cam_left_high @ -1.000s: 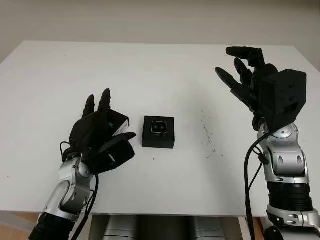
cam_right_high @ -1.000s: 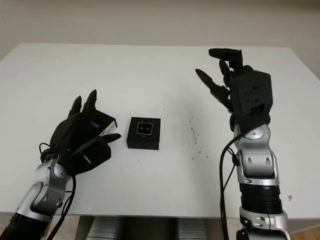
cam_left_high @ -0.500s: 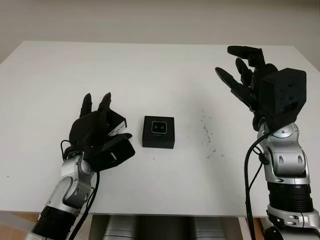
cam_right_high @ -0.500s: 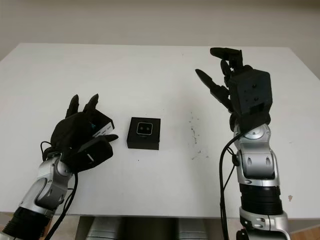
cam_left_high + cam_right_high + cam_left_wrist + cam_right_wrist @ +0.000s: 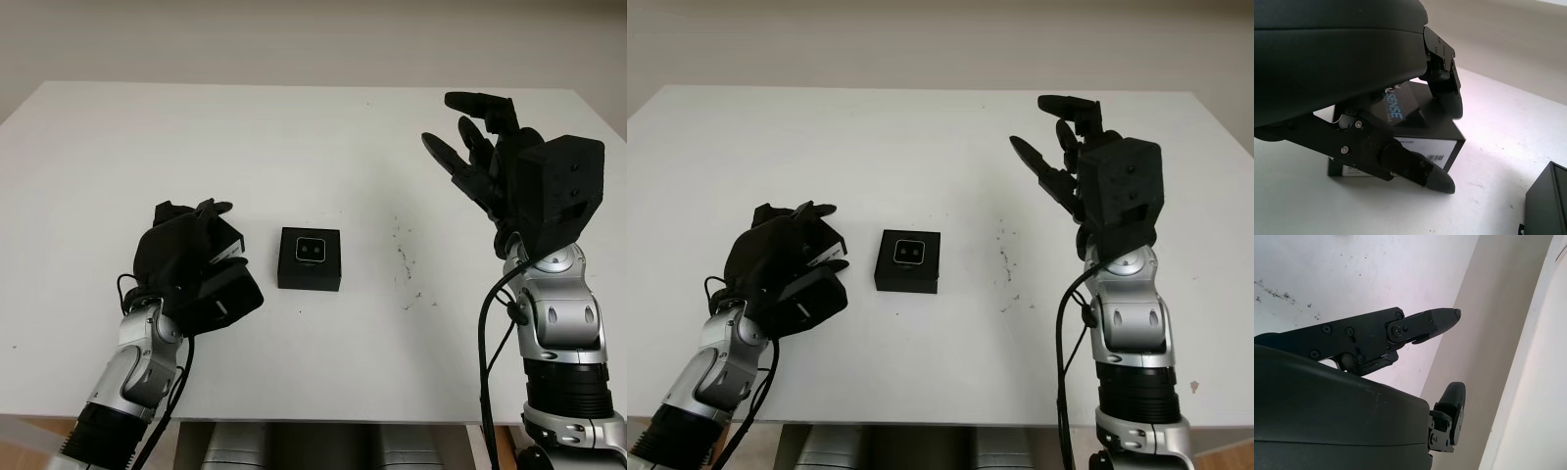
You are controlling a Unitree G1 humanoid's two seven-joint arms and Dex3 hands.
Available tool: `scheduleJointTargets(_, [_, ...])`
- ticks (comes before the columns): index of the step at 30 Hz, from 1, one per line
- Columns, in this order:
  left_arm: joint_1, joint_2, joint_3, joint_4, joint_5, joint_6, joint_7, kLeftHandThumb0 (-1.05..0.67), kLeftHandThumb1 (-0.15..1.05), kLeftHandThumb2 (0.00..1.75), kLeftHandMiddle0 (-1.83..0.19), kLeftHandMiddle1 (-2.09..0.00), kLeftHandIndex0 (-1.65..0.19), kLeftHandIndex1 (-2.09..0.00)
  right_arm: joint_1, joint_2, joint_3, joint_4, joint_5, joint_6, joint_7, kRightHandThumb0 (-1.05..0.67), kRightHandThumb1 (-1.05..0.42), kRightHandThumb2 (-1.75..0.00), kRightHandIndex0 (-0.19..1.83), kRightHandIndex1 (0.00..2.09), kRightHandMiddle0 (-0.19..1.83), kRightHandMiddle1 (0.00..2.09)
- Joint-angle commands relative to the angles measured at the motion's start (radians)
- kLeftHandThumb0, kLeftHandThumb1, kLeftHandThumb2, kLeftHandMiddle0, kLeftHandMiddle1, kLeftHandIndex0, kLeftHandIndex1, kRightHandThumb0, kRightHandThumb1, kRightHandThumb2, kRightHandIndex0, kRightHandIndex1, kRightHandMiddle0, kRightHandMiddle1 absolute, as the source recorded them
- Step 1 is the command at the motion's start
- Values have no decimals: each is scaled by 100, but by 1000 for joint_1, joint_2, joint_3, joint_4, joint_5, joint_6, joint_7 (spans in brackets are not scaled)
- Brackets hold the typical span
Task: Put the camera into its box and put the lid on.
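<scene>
**Left hand closing on the lid beside the open box; right hand raised and empty**

The white table carries a small black box near its middle, standing open with the camera seated inside; the camera's pale-rimmed face with two dark lenses points upward. Just to the left of the box, apart from it, the left hand is curled over the lid, a black carton-like piece with a white label on its side. In the left wrist view two fingers wrap the lid from above and below, and the hand is still closing on it while the lid's lower edge sits on or very close to the table; which of the two cannot be told. Printed lettering on the lid's dark top face reads "SENSE", with the letters before it hidden by the hand's shell. The white label bears a barcode and lines of small print too fine to read. The edge of the box appears at the corner of that same view, near the lid but not touching it.

The right hand is held up above the right side of the table, well apart from the box, open and holding nothing. Scattered dark specks mark the table surface between the box and the right arm.
</scene>
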Motion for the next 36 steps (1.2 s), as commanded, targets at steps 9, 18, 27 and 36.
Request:
scheduleJointTargets(9, [21, 21, 37, -64, -68, -48, -42, -5, 96, 5, -31, -146, -33, -147, 5, 1, 4, -28, 1, 0, -1, -48, -105, -12, 16, 4, -13, 98])
scheduleJointTargets(18, [-15, 50, 170, -197, -343, -97, -221, -7, 98, 5, -43, -139, -35, -140, 6, 19, 9, -14, 8, -15, -3, -47, -105, -13, 18, 5, -17, 107])
scheduleJointTargets(27, [-102, 96, 176, -227, -429, -108, -361, -9, 96, 5, -51, -127, -39, -134, 3, 38, 12, 18, 43, -49, 20, -47, -105, -18, 18, 5, -19, 116])
scheduleJointTargets(36, [-214, 59, 102, -164, -416, -115, -407, -7, 97, 5, -43, -135, -37, -134, -4, 37, 27, 21, 36, -42, 25, -50, -105, -17, 18, 5, -19, 116])
